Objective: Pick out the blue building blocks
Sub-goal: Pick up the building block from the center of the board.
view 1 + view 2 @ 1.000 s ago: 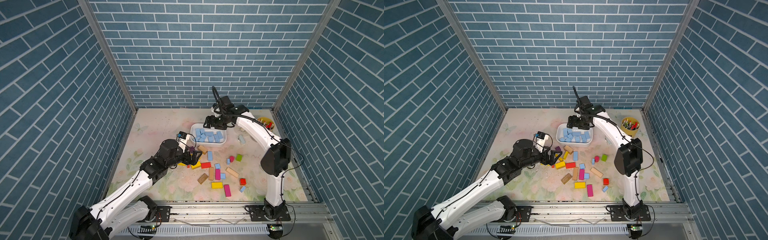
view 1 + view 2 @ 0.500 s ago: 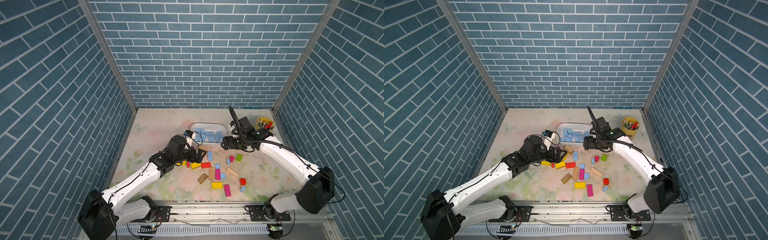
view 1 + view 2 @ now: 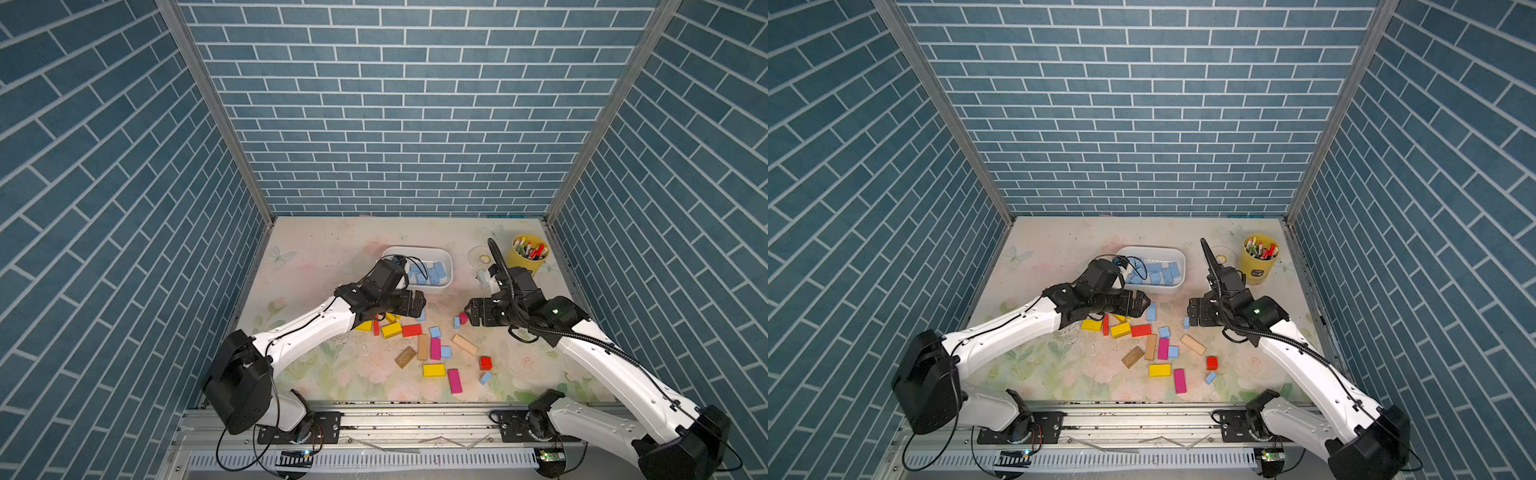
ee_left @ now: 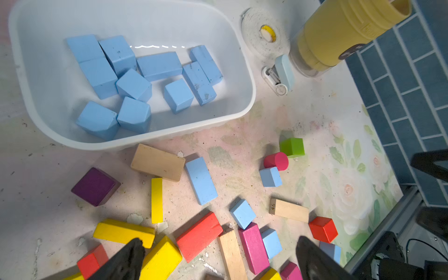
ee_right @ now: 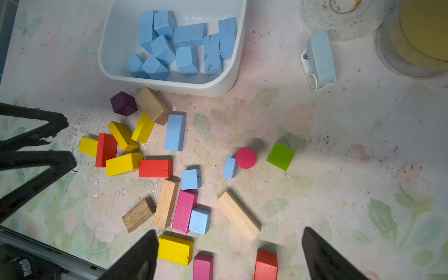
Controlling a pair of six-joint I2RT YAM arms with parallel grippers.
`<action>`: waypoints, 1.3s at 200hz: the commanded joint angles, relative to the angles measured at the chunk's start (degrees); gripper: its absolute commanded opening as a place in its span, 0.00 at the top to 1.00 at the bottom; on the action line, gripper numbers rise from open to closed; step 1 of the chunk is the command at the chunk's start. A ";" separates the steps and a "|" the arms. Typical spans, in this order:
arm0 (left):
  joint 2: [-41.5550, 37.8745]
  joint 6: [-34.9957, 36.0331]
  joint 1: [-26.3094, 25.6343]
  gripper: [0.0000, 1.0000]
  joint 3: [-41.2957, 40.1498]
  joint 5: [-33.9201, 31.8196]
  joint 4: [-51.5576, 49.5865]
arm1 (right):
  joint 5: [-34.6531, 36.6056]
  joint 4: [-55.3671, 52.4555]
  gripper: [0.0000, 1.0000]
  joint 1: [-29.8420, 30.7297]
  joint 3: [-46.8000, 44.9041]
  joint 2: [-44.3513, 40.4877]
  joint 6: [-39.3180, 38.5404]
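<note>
My left gripper (image 4: 219, 240) hangs with its jaws spread wide and nothing between them, near the front wall of the white tub (image 4: 150, 143). In the tub I count ten blue building blocks (image 4: 158, 65). Five more lie loose on the floral mat (image 3: 316, 257): one long brick (image 5: 175, 132) and four smaller blocks (image 5: 190, 179). My right gripper (image 5: 229, 231) hovers above these, also spread and gripping nothing.

Floral-print bench (image 3: 316, 249), scuffed. Directly on it: white tub (image 3: 415, 248), yellow cup (image 3: 521, 267), tape roll (image 4: 253, 36), pale gadget (image 5: 320, 58), scattered coloured blocks (image 5: 156, 168), several blue building blocks (image 5: 175, 132) loose among them.
</note>
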 commanded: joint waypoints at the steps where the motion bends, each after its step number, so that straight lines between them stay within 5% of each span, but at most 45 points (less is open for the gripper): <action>1: 3.50 -1.56 -1.26 0.01 3.06 -0.94 -3.59 | 1.92 -1.75 0.07 -0.22 -1.49 -2.56 1.94; 260: 22.00 -6.78 -5.38 0.04 14.45 -6.73 -7.19 | 0.72 -0.35 0.05 -0.39 -7.67 -7.49 1.79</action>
